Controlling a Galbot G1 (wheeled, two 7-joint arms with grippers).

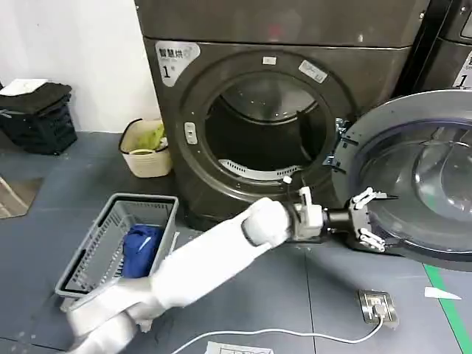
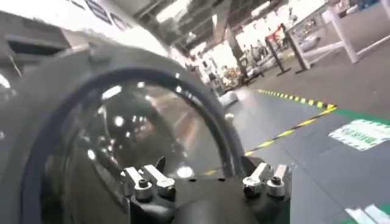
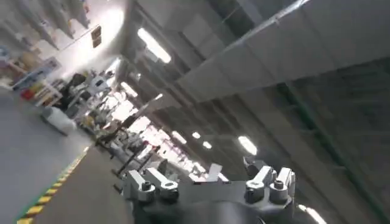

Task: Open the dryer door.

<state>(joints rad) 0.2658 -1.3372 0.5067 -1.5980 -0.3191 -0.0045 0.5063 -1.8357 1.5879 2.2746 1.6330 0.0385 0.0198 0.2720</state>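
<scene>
Your left gripper [image 1: 367,218], fingers spread and holding nothing, sits at the inner rim of the round chrome-ringed glass dryer door [image 1: 428,177], already swung wide right. Withdraw straight back, avoiding the hinge.

The head camera looks forward and down from above at the dryer's open drum, the swung-open dryer door [image 1: 420,184] and the floor. The left wrist camera sits just behind the left gripper [image 2: 206,179], close against that same door [image 2: 122,128], facing its bulging glass. The right wrist camera tilts upward toward ceiling lights, past the right gripper [image 3: 210,182].
</scene>
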